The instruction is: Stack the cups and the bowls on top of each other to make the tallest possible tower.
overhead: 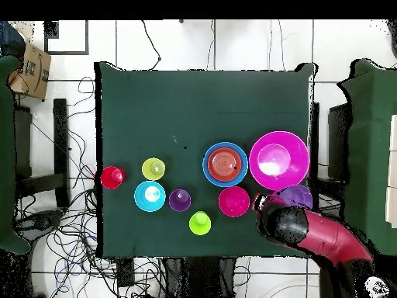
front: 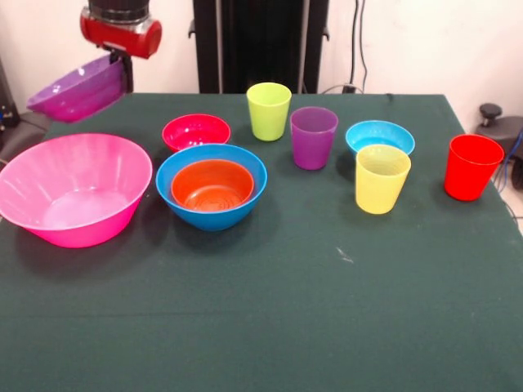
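My gripper (front: 123, 69) hangs at the far left of the front view, shut on the rim of the large purple bowl (front: 75, 91), which is tilted in the air above the table's back corner. Just below it on the cloth stands the very large pink bowl (front: 82, 229). To the pink bowl's right, the tower is the medium blue bowl (front: 168, 178) with the orange bowl (front: 212, 186) nested inside. In the overhead view the arm (overhead: 310, 233) covers part of the purple bowl (overhead: 299, 194) beside the pink bowl (overhead: 298, 147).
Behind the blue bowl sits the small red bowl (front: 196, 131). The lime cup (front: 269, 110), purple cup (front: 313, 137), light blue bowl (front: 380, 134), yellow cup (front: 382, 178) and red cup (front: 472, 167) stand upright to the right. Dark green cloth (front: 261, 327) covers the table.
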